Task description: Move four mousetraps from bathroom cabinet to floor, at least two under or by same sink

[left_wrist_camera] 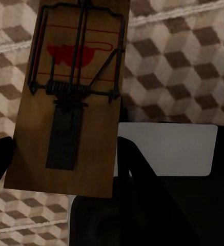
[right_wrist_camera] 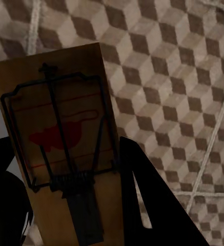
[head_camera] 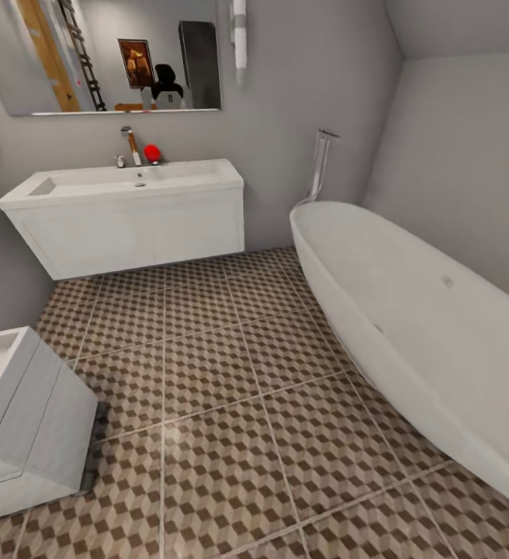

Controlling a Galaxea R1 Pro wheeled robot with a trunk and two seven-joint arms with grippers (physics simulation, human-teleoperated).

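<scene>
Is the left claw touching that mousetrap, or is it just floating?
Touching. The left wrist view shows the mousetrap wedged between the dark fingers of the left gripper, above the bathroom floor.

Cube-patterned bathroom floor [head_camera: 223, 404] is carrying 1 white bathtub [head_camera: 441, 341] at right and 1 white drawer unit [head_camera: 22, 419] at lower left.

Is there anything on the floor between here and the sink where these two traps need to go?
Nothing visible blocks it. The bathroom floor lies bare up to the sink; the bathtub and drawer unit flank the sides. Each end effector holds a mousetrap.
</scene>
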